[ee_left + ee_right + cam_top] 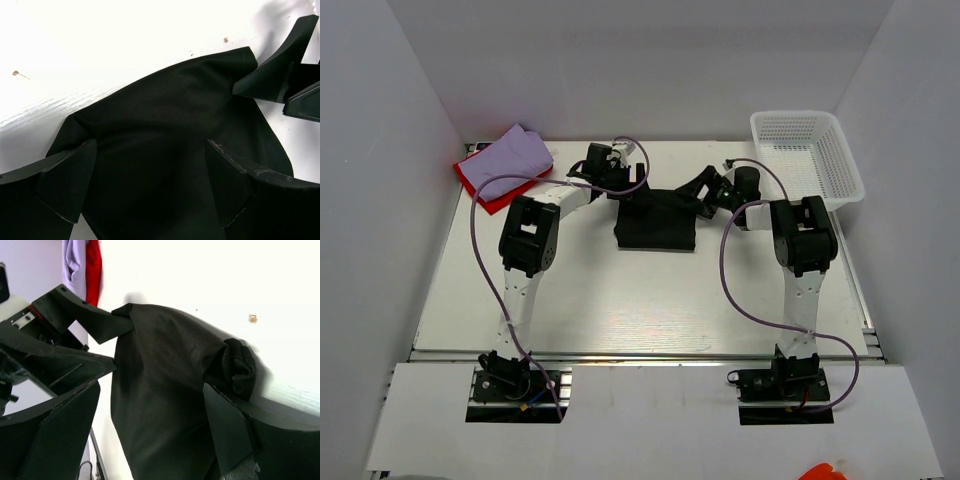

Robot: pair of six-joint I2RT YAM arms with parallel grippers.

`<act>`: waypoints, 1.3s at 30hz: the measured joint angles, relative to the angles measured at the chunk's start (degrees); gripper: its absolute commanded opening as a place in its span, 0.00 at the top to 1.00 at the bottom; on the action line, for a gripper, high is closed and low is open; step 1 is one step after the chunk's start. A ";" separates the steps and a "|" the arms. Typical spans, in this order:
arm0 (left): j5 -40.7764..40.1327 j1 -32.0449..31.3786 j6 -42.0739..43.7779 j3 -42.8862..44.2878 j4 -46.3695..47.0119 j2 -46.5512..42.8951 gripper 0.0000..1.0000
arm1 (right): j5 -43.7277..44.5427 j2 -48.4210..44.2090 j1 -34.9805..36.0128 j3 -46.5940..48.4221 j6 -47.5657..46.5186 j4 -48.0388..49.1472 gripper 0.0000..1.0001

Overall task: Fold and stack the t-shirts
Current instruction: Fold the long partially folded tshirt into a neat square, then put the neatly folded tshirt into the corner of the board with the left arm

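Black t-shirt (655, 222) lies folded in a thick, slightly wrinkled rectangle; left gripper (623, 188) and right gripper (705, 200) stand wide open at its far corners, holding nothing.

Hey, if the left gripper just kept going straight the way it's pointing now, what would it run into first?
The black t-shirt: it fills the gap between the left gripper's open jaws in the wrist view. How far off the cloth is, I can't tell.
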 measured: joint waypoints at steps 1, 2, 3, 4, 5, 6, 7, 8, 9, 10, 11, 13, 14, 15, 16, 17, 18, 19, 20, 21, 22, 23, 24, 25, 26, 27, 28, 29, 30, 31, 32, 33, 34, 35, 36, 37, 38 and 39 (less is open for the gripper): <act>0.00 0.00 0.11 0.00 -0.04 0.00 0.00 | -0.55 0.00 -0.17 -0.07 -0.02 0.37 0.10; 0.00 0.02 0.24 0.00 -0.11 -0.02 0.00 | -0.94 0.00 -0.33 -0.07 -0.11 0.42 0.10; 0.00 0.02 0.48 0.02 -0.28 -0.20 0.00 | -1.49 -0.02 -0.48 0.07 -0.61 0.17 0.10; -0.11 -0.02 0.74 0.15 -0.90 -0.35 0.00 | -2.10 -0.11 -0.63 0.50 -1.36 -0.61 0.10; -0.61 -0.07 0.87 0.68 -1.86 -0.48 0.00 | -2.64 -0.39 -0.70 0.90 -2.47 -1.51 0.10; -1.60 -0.15 1.11 1.40 -3.10 -0.57 0.00 | -2.64 -1.11 -0.74 1.03 -3.61 -2.69 0.10; -2.60 -0.22 1.44 2.10 -4.37 -0.83 0.00 | -2.64 -2.32 -0.81 0.87 -5.20 -4.22 0.10; -3.76 -0.33 1.75 2.47 -5.46 -1.33 0.00 | -2.54 -3.98 -0.90 0.39 -6.71 -5.27 0.10; -4.70 -0.46 2.01 2.69 -6.58 -2.12 0.00 | -2.23 -6.36 -0.96 -0.26 -8.15 -6.69 0.10; -5.53 -0.50 2.23 2.62 -7.65 -3.23 0.00 | -1.86 -9.35 -1.01 -1.36 -9.68 -8.09 0.10; -6.16 -0.50 2.29 2.16 -8.52 -4.72 0.00 | -1.31 -12.79 -1.03 -2.64 -11.26 -8.96 0.10; -7.23 -0.50 2.34 -0.50 -8.72 -8.74 0.00 | -0.37 -20.26 -1.05 -5.60 -13.99 -10.14 0.10; -7.93 -0.52 2.25 -2.89 -8.70 -11.58 0.00 | 0.00 -24.46 -1.05 -7.39 -15.04 -10.62 0.10; -8.55 -0.55 2.12 -5.35 -8.68 -14.23 0.00 | 0.33 -27.82 -1.05 -8.83 -15.87 -10.82 0.10; -9.18 -0.61 1.95 -7.89 -8.70 -16.94 0.00 | 0.68 -31.47 -1.11 -10.73 -16.63 -10.75 0.10; -9.70 -0.68 1.60 -9.81 -8.85 -19.08 0.00 | 0.94 -34.75 -1.27 -12.85 -17.22 -10.78 0.10; -10.23 -0.83 1.33 -11.39 -8.90 -20.83 0.00 | 1.11 -37.16 -1.29 -14.64 -17.59 -10.82 0.10; -10.71 -0.98 0.98 -12.70 -8.59 -22.03 0.00 | 1.60 -39.39 -1.29 -16.76 -17.99 -10.60 0.10; -11.06 -1.18 0.68 -13.97 -8.50 -22.82 0.00 | 2.10 -41.13 -1.33 -19.17 -18.29 -10.69 0.10; -11.50 -1.38 0.31 -15.06 -8.50 -23.08 0.00 | 2.43 -42.69 -1.36 -21.64 -18.45 -10.99 0.10; -11.91 -1.62 0.04 -16.04 -8.61 -22.93 0.00 | 2.84 -43.93 -1.38 -24.04 -18.53 -11.74 0.10; -12.09 -1.79 -0.26 -16.70 -8.85 -22.38 0.00 | 3.23 -44.68 -1.38 -25.97 -18.60 -12.63 0.10; -12.33 -2.01 -0.39 -17.09 -9.27 -21.53 0.02 | 3.48 -45.20 -1.38 -27.39 -18.64 -13.64 0.10; -12.59 -2.23 -0.61 -17.11 -9.86 -20.28 0.04 | 3.69 -45.66 -1.38 -28.65 -18.71 -14.95 0.10; -12.87 -2.47 -0.79 -17.11 -10.12 -18.95 0.06 | 3.82 -46.10 -1.38 -29.38 -18.84 -16.37 0.10; -13.31 -2.73 -0.92 -17.07 -10.38 -17.59 0.07 | 3.91 -46.58 -1.38 -29.75 -19.04 -17.53 0.10; -13.73 -2.99 -1.01 -16.92 -10.62 -16.11 0.10 | 4.09 -47.21 -1.38 -29.86 -19.34 -18.93 0.10; -14.19 -3.34 -1.11 -16.48 -11.02 -14.51 0.12 | 4.17 -47.87 -1.38 -29.86 -19.71 -19.67 0.10; -14.53 -3.56 -1.18 -15.15 -11.21 -13.49 0.15 | 4.33 -48.72 -1.38 -29.86 -20.06 -20.39 0.10; -14.80 -3.89 -1.20 -13.42 -11.26 -12.87 0.21 | 4.37 -49.62 -1.38 -29.86 -20.26 -20.83 0.10; -15.37 -4.26 -1.40 -12.00 -11.28 -12.13 0.24 | 4.50 -50.42 -1.40 -29.86 -20.41 -21.03 0.10; -15.98 -4.68 -1.40 -10.32 -11.47 -10.97 0.29 | 4.59 -51.41 -1.40 -29.88 -20.63 -21.35 0.10; -16.72 -5.11 -1.49 -9.31 -11.61 -9.86 0.41 | 4.68 -52.15 -1.40 -29.88 -20.79 -21.66 0.10; -17.46 -5.53 -1.53 -8.85 -11.74 -8.92 0.45 | 4.76 -52.83 -1.40 -29.88 -20.98 -21.90 0.10; -18.78 -5.97 -1.46 -8.44 -11.63 -8.33 0.50 | 4.83 -53.40 -1.38 -29.88 -21.20 -22.16 0.10; -19.82 -6.32 -1.31 -8.07 -11.82 -8.26 0.52 | 4.96 -53.94 -1.38 -29.90 -21.33 -22.45 0.10; -21.14 -6.80 -1.27 -7.93 -12.09 -8.00 0.54 | 5.18 -54.45 -1.40 -29.90 -21.42 -22.75 0.10; -22.51 -7.23 -1.18 -7.58 -12.26 -7.78 0.54 | 5.42 -54.90 -1.40 -29.92 -21.51 -23.04 0.10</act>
